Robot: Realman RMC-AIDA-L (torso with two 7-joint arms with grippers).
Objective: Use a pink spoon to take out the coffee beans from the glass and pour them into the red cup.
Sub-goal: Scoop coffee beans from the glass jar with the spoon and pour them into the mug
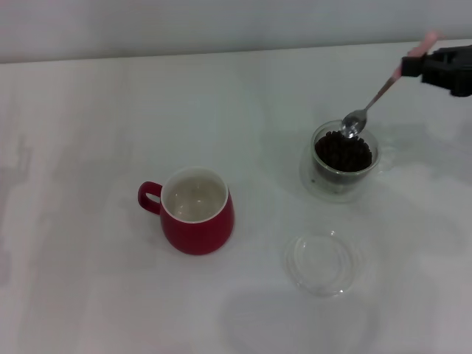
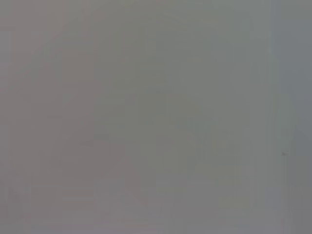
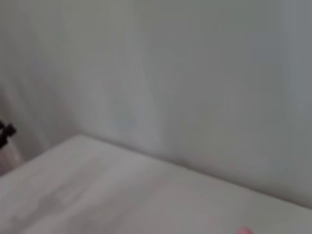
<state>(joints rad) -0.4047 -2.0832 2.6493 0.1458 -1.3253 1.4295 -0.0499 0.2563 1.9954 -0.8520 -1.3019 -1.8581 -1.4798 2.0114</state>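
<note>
Right claw (image 1: 422, 68): we've got it up at the far right edge of the head view, above the bench, clamped on the pink handle of the spoon. The handle's tip pokes out past the far side of the black claw body.
Pink spoon (image 1: 372, 99): tilted, handle high in the claw, shiny metal bowl low and pointing down toward our left. The bowl sits right at the far rim of the glass, just over the beans; we can't tell if it's actually touching them. In the right wrist view only a tiny pink bit of it peeks in at the edge (image 3: 243, 230).
Glass (image 1: 344, 161): clear double-walled cup standing upright on the bench, on the right side, below the claw.
Coffee beans (image 1: 343, 153): dark heap filling the glass, nearly up to the rim. We see none in the spoon bowl, but honestly it's too small to be sure.
Clear dish (image 1: 321, 262): shallow round glass piece lying flat on the bench, nearer to us than the glass and apart from it.
Red cup (image 1: 196, 210): upright around the middle of the bench, well apart from the glass on its left, loop handle pointing left. White inside; we can't see any beans in it.
Bench (image 1: 88, 147): plain white surface under everything.
Left claw: only its black tip shows, at the left edge of the right wrist view; the left wrist camera gives us just a flat grey blank.
</note>
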